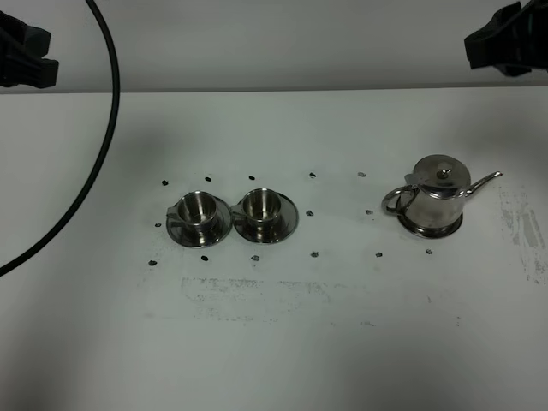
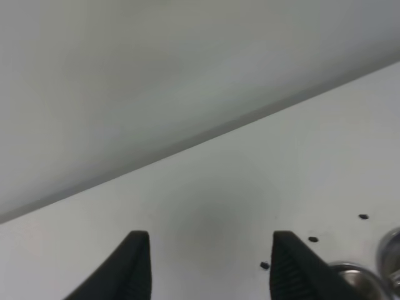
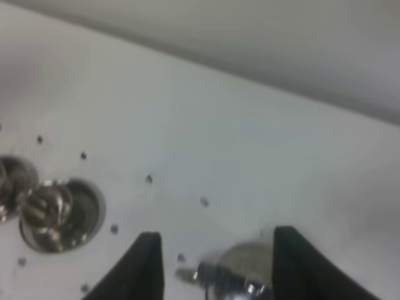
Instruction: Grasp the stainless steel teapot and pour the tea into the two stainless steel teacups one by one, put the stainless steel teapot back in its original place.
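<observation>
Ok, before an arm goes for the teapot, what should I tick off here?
1. The stainless steel teapot is upright, lid on, seated on its round disc: ok.
2. The teapot handle is unobstructed and faces the cups: ok.
3. The left teacup and right teacup are both upright: ok.
4. The right gripper is open and holds nothing: ok.
5. The left gripper is open and away from the cups: ok.
6. There is tea inside the teapot: cannot tell, the lid hides it.
</observation>
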Tool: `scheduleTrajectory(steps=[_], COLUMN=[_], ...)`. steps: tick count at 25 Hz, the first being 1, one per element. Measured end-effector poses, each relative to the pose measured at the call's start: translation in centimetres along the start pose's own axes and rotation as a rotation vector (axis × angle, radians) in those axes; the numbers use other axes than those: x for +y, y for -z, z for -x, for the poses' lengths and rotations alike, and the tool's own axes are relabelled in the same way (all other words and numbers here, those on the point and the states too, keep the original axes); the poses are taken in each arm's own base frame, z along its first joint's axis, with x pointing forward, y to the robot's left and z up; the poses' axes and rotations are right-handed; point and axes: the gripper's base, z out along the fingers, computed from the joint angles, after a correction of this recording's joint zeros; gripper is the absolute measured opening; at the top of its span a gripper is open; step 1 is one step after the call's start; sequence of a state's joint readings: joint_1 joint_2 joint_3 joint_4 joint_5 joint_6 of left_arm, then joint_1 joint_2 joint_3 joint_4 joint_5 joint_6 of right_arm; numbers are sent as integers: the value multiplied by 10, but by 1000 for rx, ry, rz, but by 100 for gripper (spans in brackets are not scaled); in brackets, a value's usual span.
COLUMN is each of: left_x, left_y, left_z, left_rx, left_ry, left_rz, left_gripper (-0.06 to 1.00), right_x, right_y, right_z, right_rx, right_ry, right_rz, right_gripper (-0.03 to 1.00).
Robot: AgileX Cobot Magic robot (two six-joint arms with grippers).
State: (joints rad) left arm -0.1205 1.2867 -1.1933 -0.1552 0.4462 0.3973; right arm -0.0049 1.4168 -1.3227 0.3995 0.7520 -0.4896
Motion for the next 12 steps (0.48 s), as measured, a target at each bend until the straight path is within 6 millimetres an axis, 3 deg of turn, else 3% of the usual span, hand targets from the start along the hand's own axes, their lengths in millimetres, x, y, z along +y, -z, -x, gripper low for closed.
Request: scheduleTrajectory(steps=[4,12], left_x=[-4,-11], left_y=[32,78], left_z=[-2,-20], left_rx=[24,183], left_ry=[54,88], left_rz=[-19,-36], left_gripper=[44,42], right_x=[7,14], right_y=[3,-6], right_z=[-20,-51], right_rx=[24,111], right_ry=[-6,-26], right_rz=[5,34], right_gripper=[42,41])
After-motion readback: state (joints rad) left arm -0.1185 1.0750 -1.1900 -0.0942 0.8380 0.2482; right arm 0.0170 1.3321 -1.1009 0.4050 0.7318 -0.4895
